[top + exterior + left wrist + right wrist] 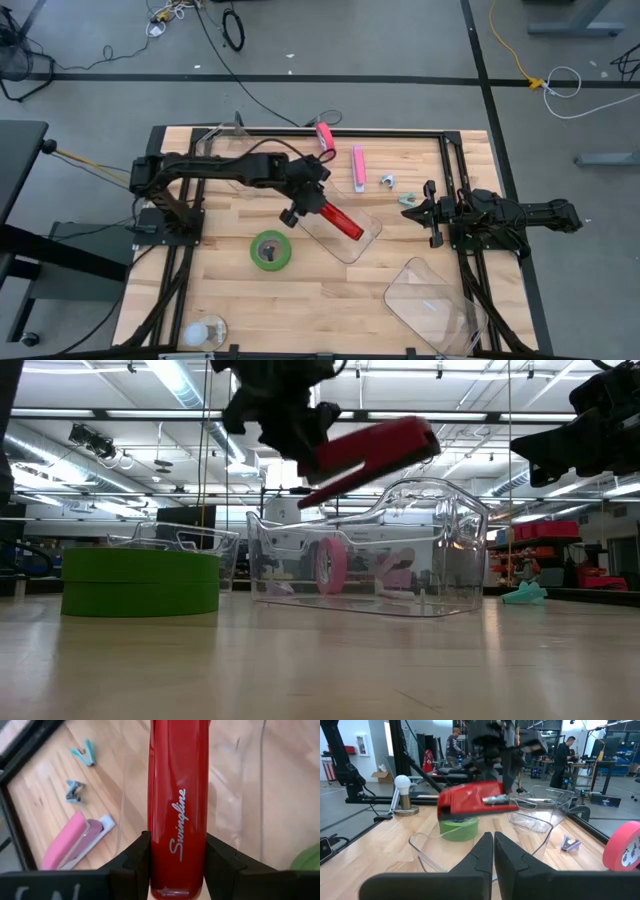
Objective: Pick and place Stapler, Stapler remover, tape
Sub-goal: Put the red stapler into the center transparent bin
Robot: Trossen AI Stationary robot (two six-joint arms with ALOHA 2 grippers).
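A red stapler (342,223) hangs in the air over a clear plastic container (352,250) at the table's middle, with my left gripper (306,205) shut on it; the low view shows the stapler (378,448) above the container (400,550). A green tape roll (271,250) lies flat left of the container. A grey staple remover (388,181) and a teal one (410,198) lie on the wood to the right. My right gripper (493,851) waits shut at the table's right side. My left gripper pinches the red stapler's two long sides (176,851) between its two fingers (139,860), near the end closest to the arm. The fingers slant down from the table's left and lie along the stapler. The stapler is lifted clear, its free end (357,234) toward the right near side.
A pink stapler (358,166) and a pink tape roll (325,135) lie at the far side. A second clear container (432,300) sits near right, a third (222,150) far left. A lamp bulb (205,332) stands at the near left corner. People move in the room beyond.
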